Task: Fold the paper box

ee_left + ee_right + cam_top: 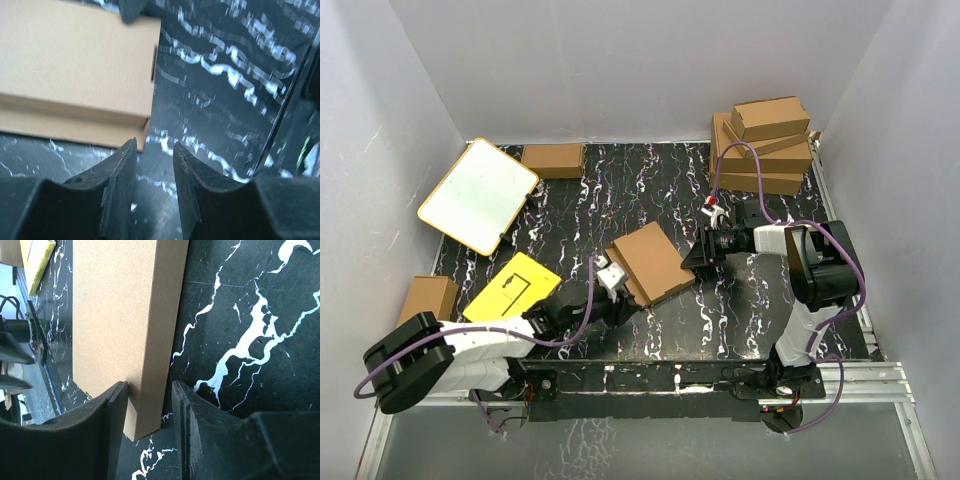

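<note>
Left arm: reaches low from the near-left corner, forearm angled right and far across the table (620,190). The left gripper (611,273) ends at the near-left corner of the paper box (650,262). In the left wrist view its fingers (120,170) stand apart with only bare table between them. The box's corner sits just beyond the left fingertip; no contact visible.

Right arm: rises from the near-right base, elbow folded, wrist turned left and roughly level. The right gripper (698,256) meets the box's right edge.

Right wrist view: the right gripper (150,386) straddles that edge. One finger (117,410) overlaps the broad top face and the other sits beside the side wall. A thin dark gap shows at the second finger, so I cannot tell whether the pads are actually clamping.

Box: not fully folded shut, its left side still open, mid-table between the two grippers, turned at an angle to the table edges.
</note>
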### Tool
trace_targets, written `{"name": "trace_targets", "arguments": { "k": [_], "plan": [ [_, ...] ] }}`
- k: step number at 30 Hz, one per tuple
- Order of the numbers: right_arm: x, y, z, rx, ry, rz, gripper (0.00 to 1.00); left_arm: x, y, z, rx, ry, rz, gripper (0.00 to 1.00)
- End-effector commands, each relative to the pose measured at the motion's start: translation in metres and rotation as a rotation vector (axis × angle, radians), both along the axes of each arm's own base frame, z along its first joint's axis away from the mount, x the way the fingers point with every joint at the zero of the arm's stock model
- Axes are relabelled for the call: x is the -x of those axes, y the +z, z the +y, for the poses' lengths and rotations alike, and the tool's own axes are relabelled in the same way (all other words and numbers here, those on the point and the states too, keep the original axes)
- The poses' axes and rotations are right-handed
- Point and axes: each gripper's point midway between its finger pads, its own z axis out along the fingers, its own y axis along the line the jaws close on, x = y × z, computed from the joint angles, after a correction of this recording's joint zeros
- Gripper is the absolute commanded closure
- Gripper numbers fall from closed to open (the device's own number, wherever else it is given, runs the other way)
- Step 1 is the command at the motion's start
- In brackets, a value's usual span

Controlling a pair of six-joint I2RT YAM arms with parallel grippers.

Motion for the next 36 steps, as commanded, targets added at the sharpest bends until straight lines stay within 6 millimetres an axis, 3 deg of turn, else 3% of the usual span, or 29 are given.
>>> {"name": "trace_targets", "arguments": {
  "k": [1,8,20,36],
  "plan": [
    [-0.007,-0.019,-0.009,0.090,-0.018,-0.019,0.54,0.009,-0.017,0.001,-0.066,-0.112,-0.089,0.66],
    [-0.006,-0.018,-0.007,0.082,-0.011,-0.020,0.54,0.004,-0.020,-0.010,-0.091,-0.173,-0.171,0.65],
    [-0.005,-0.018,-0.007,0.079,-0.008,-0.016,0.53,-0.005,-0.032,-0.026,-0.080,-0.158,-0.128,0.70],
    [-0.005,-0.018,-0.007,0.077,-0.009,-0.014,0.53,-0.011,-0.043,-0.027,-0.114,-0.137,-0.103,0.78]
  ]
}}
